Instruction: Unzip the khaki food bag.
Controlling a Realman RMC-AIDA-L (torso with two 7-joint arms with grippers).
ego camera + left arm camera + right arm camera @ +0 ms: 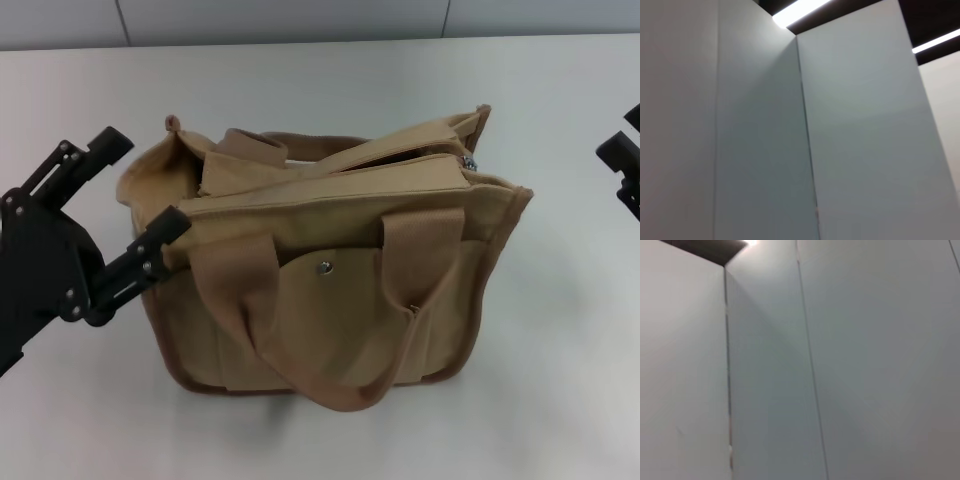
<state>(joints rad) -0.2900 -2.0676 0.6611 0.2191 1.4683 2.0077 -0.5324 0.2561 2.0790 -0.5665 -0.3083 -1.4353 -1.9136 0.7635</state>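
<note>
With my left gripper (140, 195) spread wide against the left end of the khaki food bag (330, 270) at frame centre, I judge the zipper pull (467, 160) is already at the right end, and drawing both grippers back comes next.

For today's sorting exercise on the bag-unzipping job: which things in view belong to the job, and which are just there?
Part of the job:
- bag
- its zip pull, at the bag's right end
- left gripper, open, at the bag's left end
- right gripper, at the right edge, away from the bag

Just there:
- table
- wall panels
</note>
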